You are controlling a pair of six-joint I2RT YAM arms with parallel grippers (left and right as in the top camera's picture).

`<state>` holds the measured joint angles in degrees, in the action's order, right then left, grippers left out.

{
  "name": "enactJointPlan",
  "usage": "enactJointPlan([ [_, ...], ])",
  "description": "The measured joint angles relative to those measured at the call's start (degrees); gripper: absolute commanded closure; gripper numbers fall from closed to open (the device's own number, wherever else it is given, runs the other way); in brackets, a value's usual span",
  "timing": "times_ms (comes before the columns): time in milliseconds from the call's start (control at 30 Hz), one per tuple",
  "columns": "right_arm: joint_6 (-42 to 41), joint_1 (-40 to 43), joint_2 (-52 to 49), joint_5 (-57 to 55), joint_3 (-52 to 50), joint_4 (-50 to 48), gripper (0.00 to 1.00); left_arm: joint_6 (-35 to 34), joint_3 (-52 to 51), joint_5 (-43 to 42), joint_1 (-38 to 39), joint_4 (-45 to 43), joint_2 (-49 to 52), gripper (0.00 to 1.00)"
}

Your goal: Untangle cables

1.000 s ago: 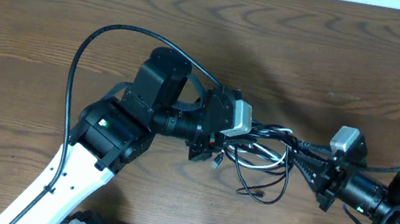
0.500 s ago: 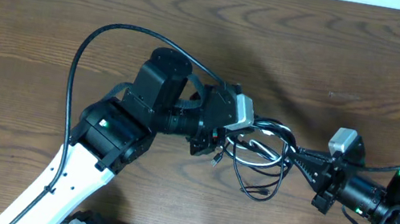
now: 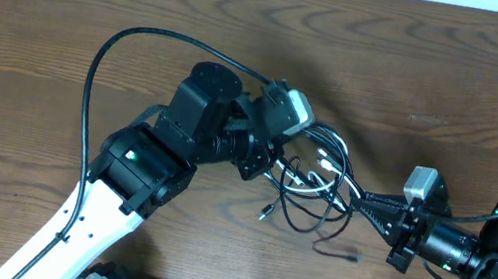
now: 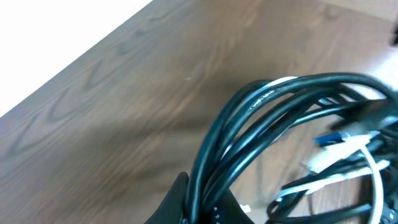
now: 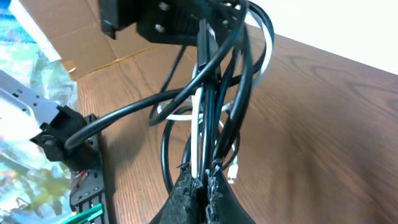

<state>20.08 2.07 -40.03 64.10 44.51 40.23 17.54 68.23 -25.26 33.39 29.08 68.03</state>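
Overhead, left fingers (image 3: 263, 165) and right fingers (image 3: 375, 206) pinch cables (image 3: 315, 171); right wrist alone shows white cord (image 5: 198, 124) clamped.

Tangled blk + white cables (image 3: 314, 186), lifted, mid-table, loops dangling

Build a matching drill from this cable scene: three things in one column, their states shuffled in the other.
Things:
1. left end effector
2. right end effector
3. thin flexible white cord

States:
a. runs among the black loops
b. shut on the right side of the tangled bundle of thin cables
c. shut on the bundle's left side

Pairs: 1-c; 2-b; 3-a
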Motion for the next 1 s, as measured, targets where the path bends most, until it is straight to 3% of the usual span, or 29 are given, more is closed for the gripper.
enactJointPlan([
  [433, -0.76, 0.00, -0.09, 0.22, 0.00, -2.08, 0.99, -5.84, 0.00, 6.34, 0.04, -0.02, 0.00, 0.93],
  [1000, -19.08, -0.04, -0.09, -12.59, 0.00, -9.68, 0.99, -13.14, 0.00, 15.32, -0.07, 1.29, 0.00, 0.93],
])
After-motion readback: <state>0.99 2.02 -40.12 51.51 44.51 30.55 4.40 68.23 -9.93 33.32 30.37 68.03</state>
